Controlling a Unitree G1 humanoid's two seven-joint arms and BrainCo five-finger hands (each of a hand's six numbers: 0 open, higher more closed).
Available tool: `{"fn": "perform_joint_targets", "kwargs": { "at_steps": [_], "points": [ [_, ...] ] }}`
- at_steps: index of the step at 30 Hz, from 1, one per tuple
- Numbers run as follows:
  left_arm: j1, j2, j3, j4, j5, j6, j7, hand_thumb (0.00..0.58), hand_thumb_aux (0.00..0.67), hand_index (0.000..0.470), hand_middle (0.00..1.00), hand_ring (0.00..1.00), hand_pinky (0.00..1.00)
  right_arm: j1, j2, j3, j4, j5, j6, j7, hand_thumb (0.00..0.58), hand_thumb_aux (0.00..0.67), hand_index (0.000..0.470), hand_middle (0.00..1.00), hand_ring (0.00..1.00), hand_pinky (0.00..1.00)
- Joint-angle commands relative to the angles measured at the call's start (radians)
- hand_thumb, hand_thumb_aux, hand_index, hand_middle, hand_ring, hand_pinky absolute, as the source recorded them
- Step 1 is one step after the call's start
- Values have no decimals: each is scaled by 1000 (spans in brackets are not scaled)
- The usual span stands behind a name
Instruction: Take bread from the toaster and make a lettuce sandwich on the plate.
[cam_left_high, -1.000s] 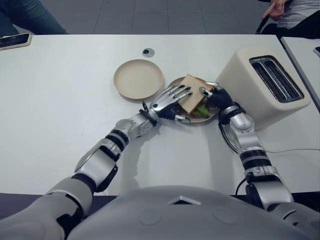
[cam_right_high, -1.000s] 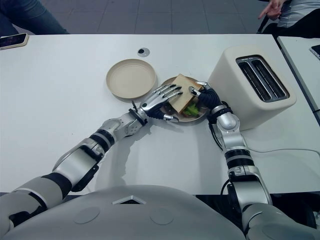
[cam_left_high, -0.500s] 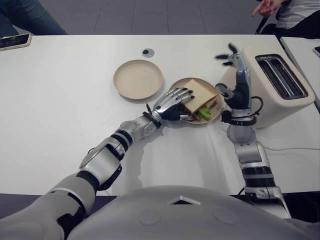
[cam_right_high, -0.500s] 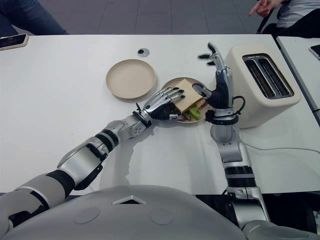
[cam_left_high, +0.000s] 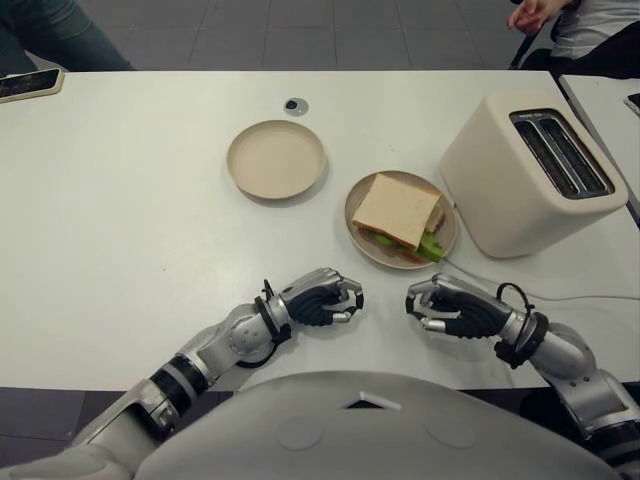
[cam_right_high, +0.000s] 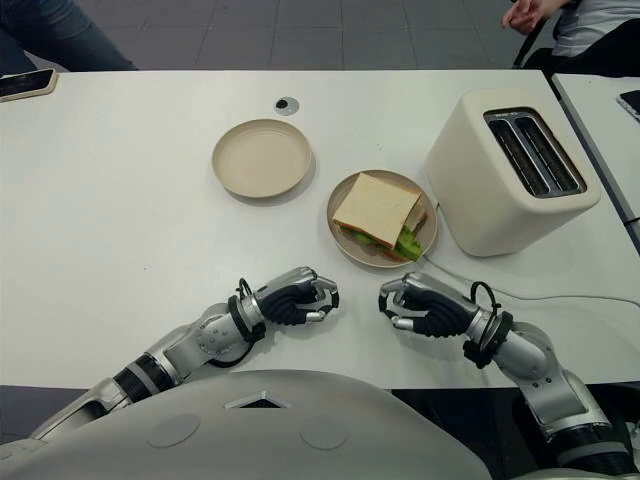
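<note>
A sandwich (cam_left_high: 397, 209) with green lettuce (cam_left_high: 429, 246) showing at its near edge lies on a tan plate (cam_left_high: 361, 189) left of the cream toaster (cam_left_high: 500, 186). The toaster's two slots (cam_left_high: 560, 152) look empty. My left hand (cam_left_high: 322, 298) is moving above the table near its front edge, fingers curled, holding nothing. My right hand (cam_left_high: 447, 306) moves beside it to the right, also curled and empty. Both hands are well short of the plate.
A second, bare tan plate (cam_left_high: 276, 158) lies left of the sandwich plate. A small dark round cap (cam_left_high: 295, 103) sits beyond it. A phone (cam_left_high: 27, 81) lies at the far left corner. The toaster's white cord (cam_left_high: 590, 297) runs along the table to the right.
Both hands have pulled back from the sandwich plate to the table's front edge and curled shut. The top bread slice, tilted a second ago, now lies flat on the sandwich.
</note>
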Motion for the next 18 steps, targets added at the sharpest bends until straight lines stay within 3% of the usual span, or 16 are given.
{"fn": "perform_joint_targets", "kwargs": {
  "at_steps": [1, 4, 8, 13, 15, 16, 17, 18],
  "points": [
    [-84, -128, -9, 256, 127, 133, 48, 580, 670, 470, 1000, 1000, 1000, -137, 81, 62, 139, -178, 50, -54, 580, 670, 470, 1000, 1000, 1000],
    [-239, -267, 21, 489, 186, 199, 216, 580, 670, 470, 1000, 1000, 1000, -327, 197, 94, 290, -378, 142, -251, 580, 670, 470, 1000, 1000, 1000],
    [-402, -325, 66, 693, 224, 255, 397, 580, 670, 470, 1000, 1000, 1000, -497, 318, 146, 426, -592, 291, -554, 580, 670, 470, 1000, 1000, 1000],
    [-510, -365, 152, 834, 182, 236, 539, 580, 670, 470, 1000, 1000, 1000, -555, 464, 201, 455, -654, 335, -796, 580, 670, 470, 1000, 1000, 1000],
    [-478, -367, 222, 800, 122, 117, 592, 580, 670, 470, 1000, 1000, 1000, -532, 497, 191, 421, -604, 287, -857, 580, 670, 470, 1000, 1000, 1000],
    [-444, -367, 247, 764, 92, 36, 601, 580, 670, 470, 1000, 1000, 1000, -513, 501, 178, 394, -576, 255, -883, 556, 533, 374, 1000, 1000, 1000],
    [-398, -364, 261, 714, 61, -56, 587, 559, 544, 382, 498, 498, 498, -485, 501, 155, 354, -542, 222, -905, 374, 271, 190, 725, 725, 725],
    [-352, -355, 260, 659, 46, -126, 569, 316, 218, 153, 0, 0, 0, -456, 498, 125, 307, -504, 187, -927, 0, 0, 0, 0, 0, 0]
  ]
}}
